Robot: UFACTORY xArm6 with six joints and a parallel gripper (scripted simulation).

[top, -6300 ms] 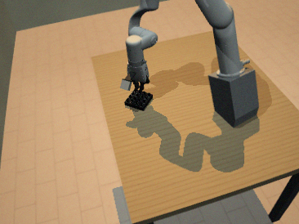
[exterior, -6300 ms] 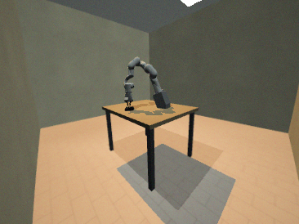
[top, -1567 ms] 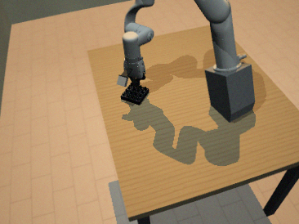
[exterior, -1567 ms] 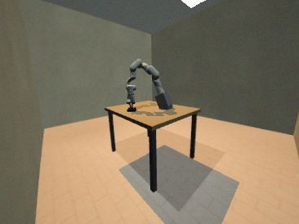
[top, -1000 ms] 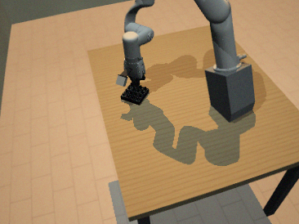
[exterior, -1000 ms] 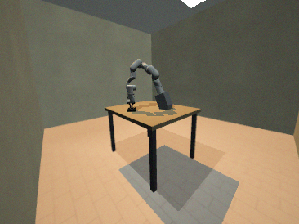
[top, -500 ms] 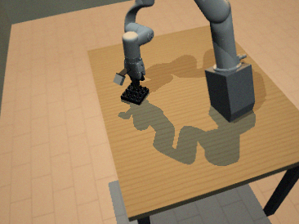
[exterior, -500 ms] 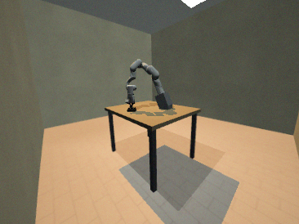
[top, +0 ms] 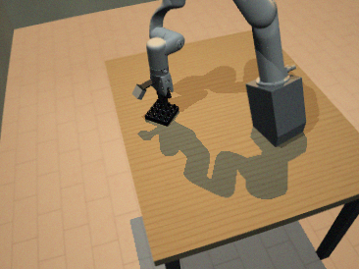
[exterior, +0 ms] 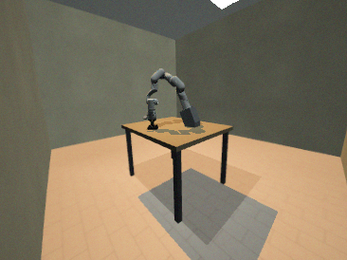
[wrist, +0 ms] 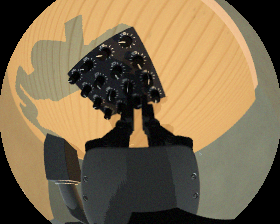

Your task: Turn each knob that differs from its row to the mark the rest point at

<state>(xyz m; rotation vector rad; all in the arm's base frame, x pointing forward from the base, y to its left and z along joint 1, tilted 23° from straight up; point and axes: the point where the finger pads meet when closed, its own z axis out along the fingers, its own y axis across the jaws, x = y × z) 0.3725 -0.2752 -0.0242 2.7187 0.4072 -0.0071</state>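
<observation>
Robot Arm Pinches a Knob on the Black Box

The wooden worktop [top: 172, 216] [exterior: 177, 142] [wrist: 200, 60] is the big thing here. A long gray arm [top: 252, 5] [exterior: 178, 83] stands on a dark gray block [top: 277, 108] [exterior: 191, 117] and bends over like a hook. Its shadow falls across the wood. The black knob box [top: 167, 123] [exterior: 152, 128] [wrist: 106, 68] sits on the worktop near one edge, under the end of the arm. Lots of little black knobs poke up from it, with white lines and marks. The fingers [top: 168, 94] point down at the box and look clenched on one knob [wrist: 137, 101] in the row closest to them. The marks there are too small to read.
</observation>
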